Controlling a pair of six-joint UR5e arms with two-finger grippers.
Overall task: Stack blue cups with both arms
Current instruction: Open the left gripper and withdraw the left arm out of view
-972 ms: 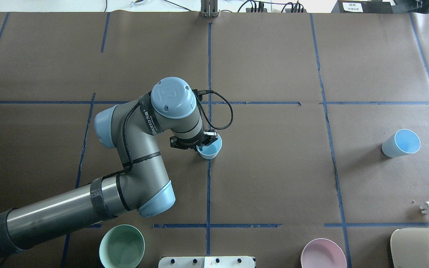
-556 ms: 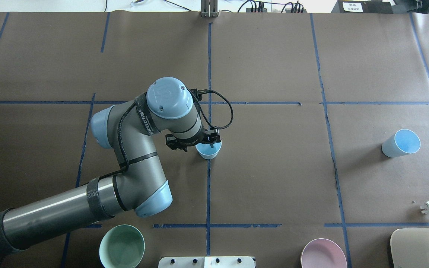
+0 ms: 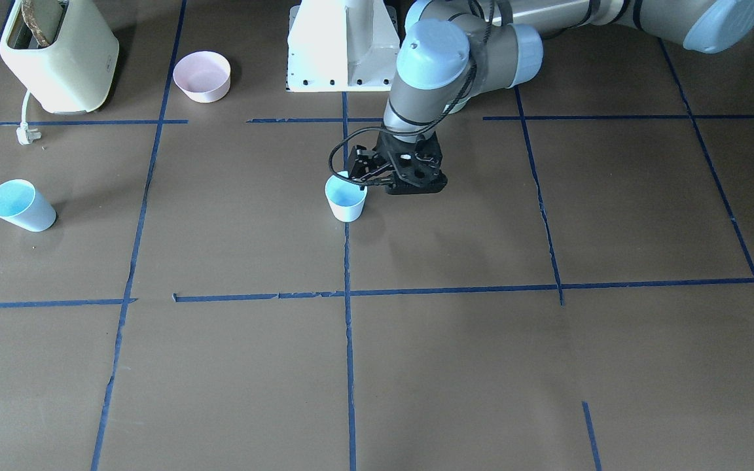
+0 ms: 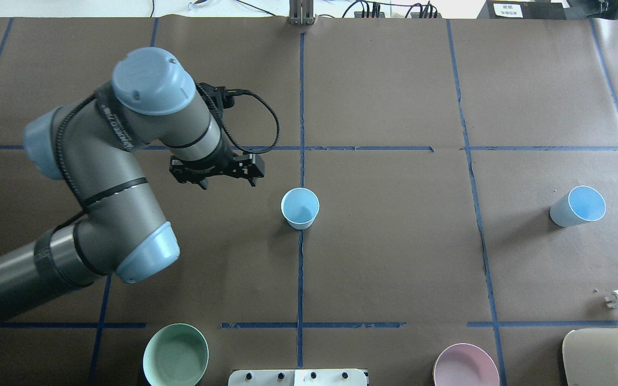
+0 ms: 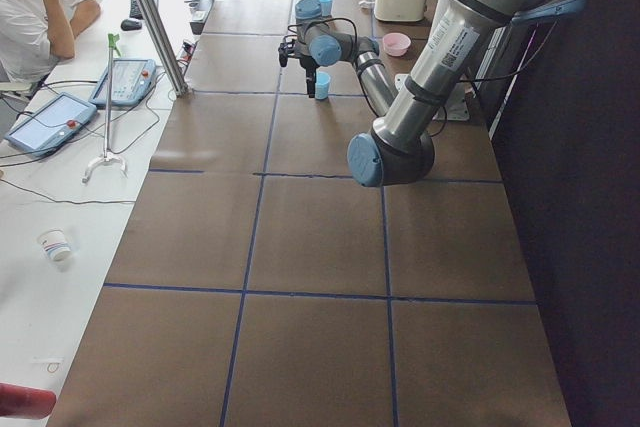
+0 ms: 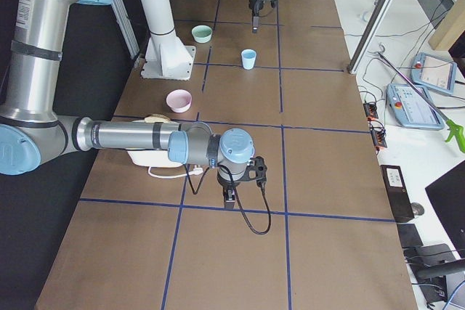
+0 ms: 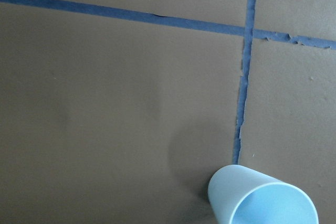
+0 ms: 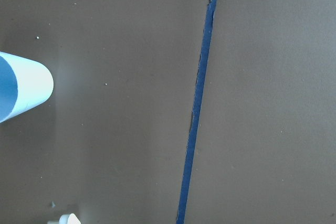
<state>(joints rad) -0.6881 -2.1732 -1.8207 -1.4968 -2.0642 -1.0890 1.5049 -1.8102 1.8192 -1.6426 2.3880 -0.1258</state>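
Note:
One blue cup (image 4: 300, 208) stands upright on the centre tape line; it also shows in the front-facing view (image 3: 345, 198) and at the bottom of the left wrist view (image 7: 262, 199). My left gripper (image 4: 226, 181) is open and empty. In the overhead view it hangs to the left of this cup, clear of it; in the front-facing view it (image 3: 377, 175) is still beside the rim. The second blue cup (image 4: 578, 206) stands at the far right and shows at the left edge of the right wrist view (image 8: 21, 90). My right gripper (image 6: 231, 197) is empty, but it shows only in the exterior right view, so I cannot tell whether it is open.
A mint-green bowl (image 4: 175, 354) and a pink bowl (image 4: 465, 365) sit at the near edge on either side of the white pedestal base (image 4: 297, 377). A cream toaster (image 4: 607, 356) with a loose plug (image 4: 617, 299) is at the near right corner.
My left gripper has let go of the centre cup and moved up and away to the left. The cup stays upright on the tape line.

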